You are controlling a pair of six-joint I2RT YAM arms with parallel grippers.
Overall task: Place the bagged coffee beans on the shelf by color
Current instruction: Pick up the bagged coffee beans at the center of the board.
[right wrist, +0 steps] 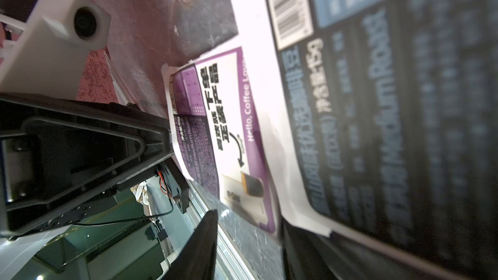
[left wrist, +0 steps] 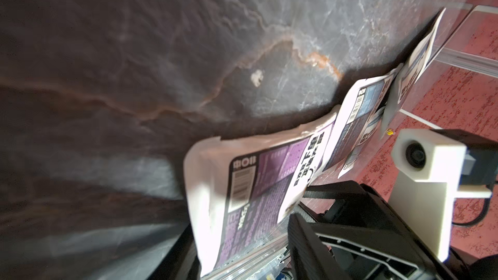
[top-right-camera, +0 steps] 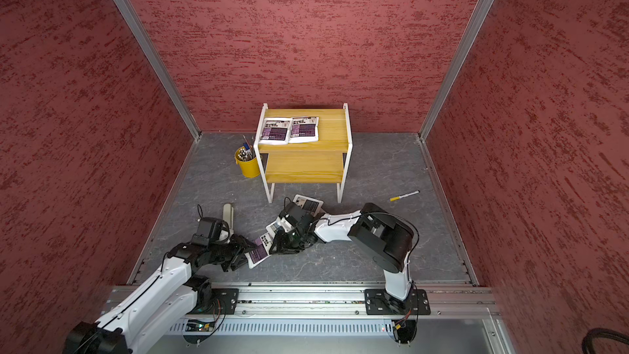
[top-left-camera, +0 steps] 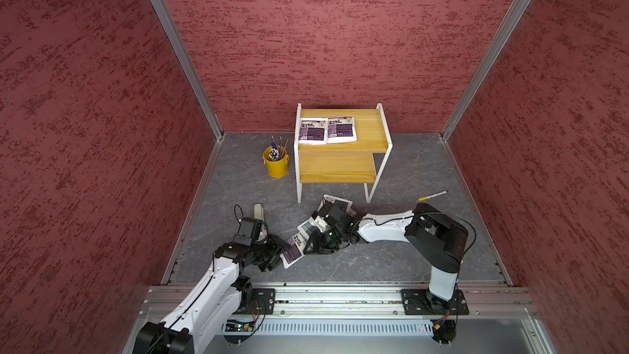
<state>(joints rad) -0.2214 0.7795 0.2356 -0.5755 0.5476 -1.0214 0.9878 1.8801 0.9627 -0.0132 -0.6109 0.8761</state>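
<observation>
Looking at the shelf [top-left-camera: 371,127], we see two purple pouches [top-left-camera: 341,130] on its top board. Before it on the tabletop [top-left-camera: 408,260], left fingers [top-left-camera: 270,264] reach a third purple pouch [top-left-camera: 293,252] and right fingers [right wrist: 202,243] a blue-grey pouch [right wrist: 350,130]; we cannot tell whether either grips.

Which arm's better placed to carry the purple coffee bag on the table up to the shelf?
Left, probably: the left gripper is at the edge of the purple pouch, while the right gripper sits over a blue-grey pouch.
</observation>
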